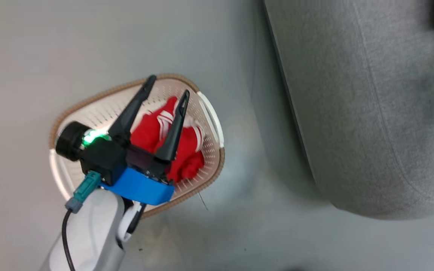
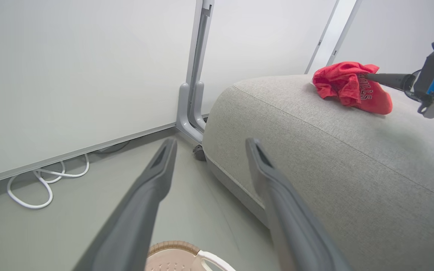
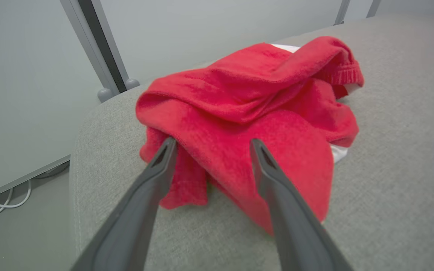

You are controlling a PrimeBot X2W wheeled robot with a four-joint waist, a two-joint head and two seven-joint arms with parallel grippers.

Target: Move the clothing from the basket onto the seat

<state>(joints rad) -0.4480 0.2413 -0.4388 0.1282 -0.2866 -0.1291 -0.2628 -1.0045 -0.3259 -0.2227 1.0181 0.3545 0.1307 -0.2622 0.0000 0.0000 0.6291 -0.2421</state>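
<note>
Beneath the left gripper (image 1: 168,86), between and under its two spread fingers, lies the striped garment (image 1: 188,156), a crumpled red heap against the near wall of the basket (image 1: 92,113). That is the relation the next move turns on. In the head view the heap sits directly under the fingers and runs roughly along their line, though it is too bunched to give a clear long axis. How high the fingers stand above the cloth cannot be told from above.

The left wrist view shows the fingers pointing outward, not downward: they look out across the floor toward the seat (image 2: 333,180), with a bit of basket rim at the bottom edge behind the fingertips. So the cloth is below the fingers, not ahead of them. I judge that the wrist must pitch down before the jaws can close on anything.

Ahead of the right gripper (image 3: 212,141), touching its fingertips, the "BULLS" garment (image 3: 247,113) rests on the seat. The right fingers are also spread, with cloth bulging between the tips but nothing pinched.

The right gripper is well apart from the basket, while the left hangs over it, so the left arm is plainly the one to take the striped piece. From the left gripper the seat lies forward and to the right.
</note>
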